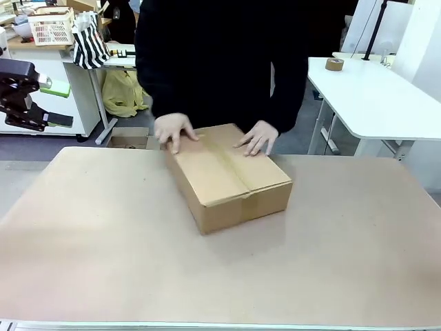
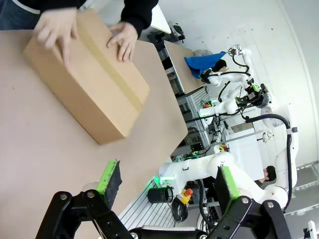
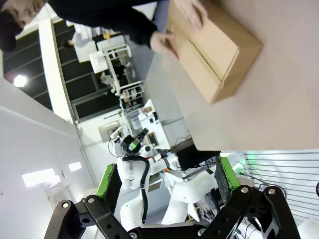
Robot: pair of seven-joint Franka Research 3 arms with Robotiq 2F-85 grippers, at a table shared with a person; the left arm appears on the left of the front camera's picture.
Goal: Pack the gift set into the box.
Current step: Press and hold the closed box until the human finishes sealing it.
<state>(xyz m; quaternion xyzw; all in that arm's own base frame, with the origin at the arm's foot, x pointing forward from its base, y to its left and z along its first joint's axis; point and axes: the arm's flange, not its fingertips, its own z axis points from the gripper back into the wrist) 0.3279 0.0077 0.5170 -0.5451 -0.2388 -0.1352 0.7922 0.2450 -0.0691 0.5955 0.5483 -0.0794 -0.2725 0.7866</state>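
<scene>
The box [image 1: 227,176] lies closed in the middle of the table, its flaps folded down and a seam running along its top. A person's two hands [image 1: 174,129] [image 1: 256,138] press on its far end. The gift set is hidden from view. My left gripper [image 1: 65,103] hangs open at the far left, well above the table and away from the box. From the left wrist, the box [image 2: 89,84] lies far beyond the open left gripper [image 2: 167,179]. The right gripper [image 3: 168,177] is open too, holding nothing, with the box [image 3: 214,50] far off.
The brown table [image 1: 103,227] has wide bare room around the box. Behind it stand a white table with a tape roll [image 1: 335,64], a striped bag [image 1: 89,41], a white basket [image 1: 52,27], a yellow bag [image 1: 124,93] and a small carton on the floor [image 1: 131,140].
</scene>
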